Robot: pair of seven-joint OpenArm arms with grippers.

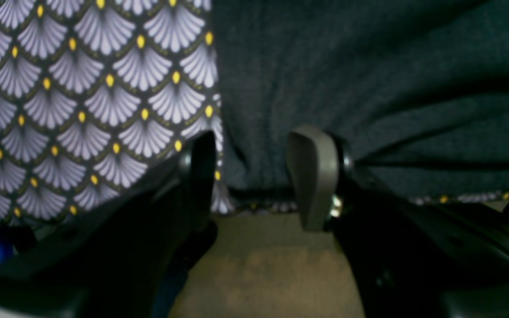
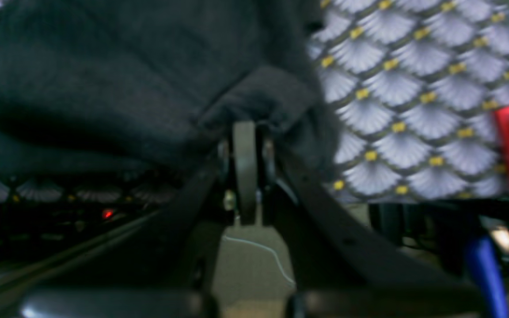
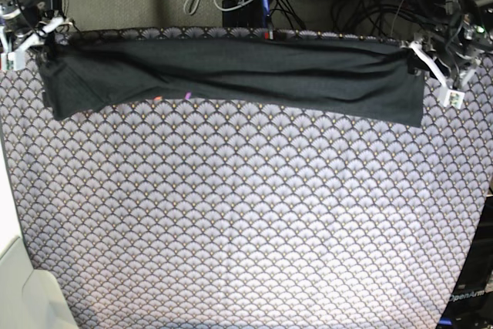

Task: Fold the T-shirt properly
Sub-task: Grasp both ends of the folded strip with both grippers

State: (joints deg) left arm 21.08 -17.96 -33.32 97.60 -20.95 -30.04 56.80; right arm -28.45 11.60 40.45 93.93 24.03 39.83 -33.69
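A plain dark charcoal T-shirt (image 3: 231, 75) lies as a long, narrow band across the far edge of the table, spanning almost its full width. It looks folded over on itself lengthwise, with soft ridges running along its length. Its lower edge sags a little at each end, hanging lowest at the corner on the base view's right. Close up, the knit is thin and softly creased (image 1: 369, 88), and one corner appears bunched into a small lump (image 2: 263, 95), though that view is blurred.
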